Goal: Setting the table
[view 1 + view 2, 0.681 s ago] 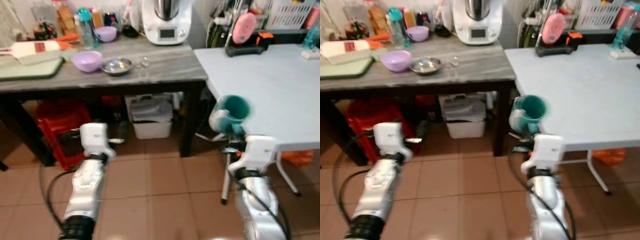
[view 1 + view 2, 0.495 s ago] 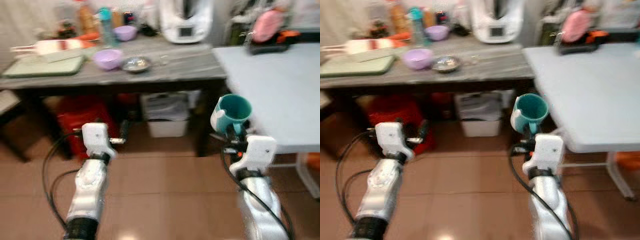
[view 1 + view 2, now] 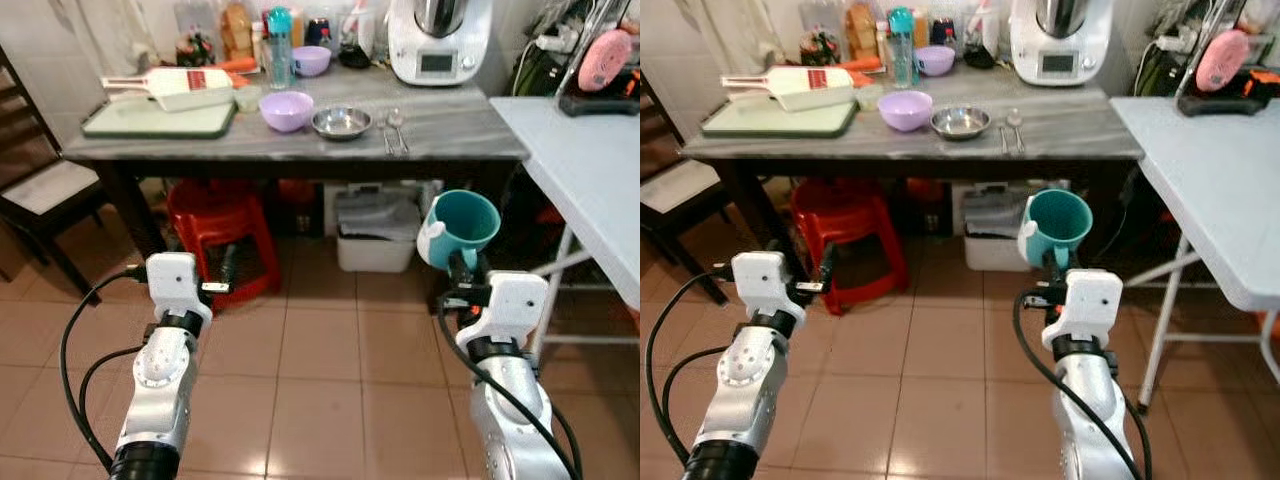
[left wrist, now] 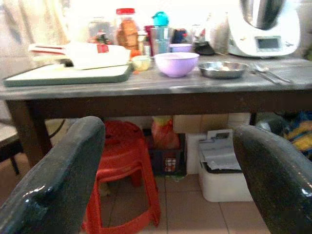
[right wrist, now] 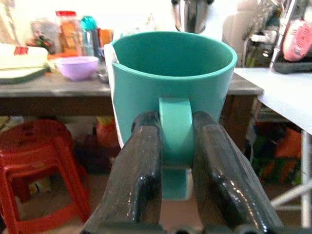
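Holding a teal mug (image 3: pixel 463 226) by its handle, right claw (image 5: pixel 176 146) clamped with one black finger (image 5: pixel 139 170) on each side of the handle, mug upright and raised in the air above the tiled floor (image 3: pixel 320 390), short of the grey counter (image 3: pixel 450 120) and beside the near corner of the white table (image 3: pixel 590 160). Carrying nothing, left claw (image 4: pixel 161 161) spread wide, held at about table height and aimed at a red stool (image 3: pixel 215 235) under the counter. Standing on the counter: a lilac bowl (image 3: pixel 286 109) near the middle, a steel bowl (image 3: pixel 341 122) just beside it, spoons (image 3: pixel 391 125) toward the right end, a green tray (image 3: pixel 160 118) at the left end, a white kitchen machine (image 3: pixel 438 40) along the back edge. Sitting beneath the counter near the stool, a white bin (image 3: pixel 377 235).
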Controlling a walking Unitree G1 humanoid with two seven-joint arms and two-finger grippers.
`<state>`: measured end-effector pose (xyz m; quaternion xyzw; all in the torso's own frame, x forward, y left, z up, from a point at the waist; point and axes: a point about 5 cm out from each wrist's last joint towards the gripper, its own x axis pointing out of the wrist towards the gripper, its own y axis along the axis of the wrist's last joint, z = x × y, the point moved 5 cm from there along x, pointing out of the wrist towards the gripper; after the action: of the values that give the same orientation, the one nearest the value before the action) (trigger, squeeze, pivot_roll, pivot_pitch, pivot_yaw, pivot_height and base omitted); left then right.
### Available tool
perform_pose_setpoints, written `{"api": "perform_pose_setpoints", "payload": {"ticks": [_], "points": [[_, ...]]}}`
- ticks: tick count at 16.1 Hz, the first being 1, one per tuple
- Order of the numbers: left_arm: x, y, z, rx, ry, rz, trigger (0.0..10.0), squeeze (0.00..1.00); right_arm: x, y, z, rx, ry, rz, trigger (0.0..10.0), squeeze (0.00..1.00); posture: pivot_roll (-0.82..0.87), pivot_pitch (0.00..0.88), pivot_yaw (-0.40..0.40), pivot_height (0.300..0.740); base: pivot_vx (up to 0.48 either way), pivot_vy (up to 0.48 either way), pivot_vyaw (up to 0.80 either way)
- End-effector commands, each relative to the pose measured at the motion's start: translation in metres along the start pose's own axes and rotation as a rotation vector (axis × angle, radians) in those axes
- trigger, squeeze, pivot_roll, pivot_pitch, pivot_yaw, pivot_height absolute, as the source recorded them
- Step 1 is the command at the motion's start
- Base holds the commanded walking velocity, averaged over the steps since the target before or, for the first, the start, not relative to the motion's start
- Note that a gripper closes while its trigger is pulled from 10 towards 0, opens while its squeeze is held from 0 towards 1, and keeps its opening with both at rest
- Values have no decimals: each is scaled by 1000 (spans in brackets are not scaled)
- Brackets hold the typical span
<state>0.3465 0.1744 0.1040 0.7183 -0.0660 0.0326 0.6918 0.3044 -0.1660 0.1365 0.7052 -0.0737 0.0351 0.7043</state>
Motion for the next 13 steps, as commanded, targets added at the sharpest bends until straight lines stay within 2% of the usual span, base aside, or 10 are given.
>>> {"api": "perform_pose_setpoints", "payload": {"ticks": [1, 2, 4, 6, 12, 13], "points": [[-3, 4, -1, 32, -4, 25, 10000, 0, -1, 7, 5, -10, -10, 30, 10000, 0, -17, 0, 46, 740, 0, 0, 0], [-7, 1, -1, 39, -2, 14, 10000, 0, -2, 7, 5, -6, -9, 27, 10000, 0, -15, 0, 44, 740, 0, 0, 0], [-13, -8, 5, 0, -27, -25, 10000, 0, -3, 5, 4, -4, -2, 23, 10000, 0, -13, 0, 41, 740, 0, 0, 0], [-13, -9, 13, -34, -72, -41, 10000, 0, -1, 6, 2, -7, 7, 25, 10000, 0, -12, 0, 38, 740, 0, 0, 0], [-9, -5, 21, -66, -127, -26, 10000, 0, -1, 7, 1, -14, 16, 29, 10000, 0, -15, 0, 40, 740, 46, 0, 0], [-11, -3, 30, -100, -167, -24, 10000, 0, -2, 6, 2, -14, 12, 27, 10000, 0, -18, 0, 43, 740, 371, 0, 0]]}}
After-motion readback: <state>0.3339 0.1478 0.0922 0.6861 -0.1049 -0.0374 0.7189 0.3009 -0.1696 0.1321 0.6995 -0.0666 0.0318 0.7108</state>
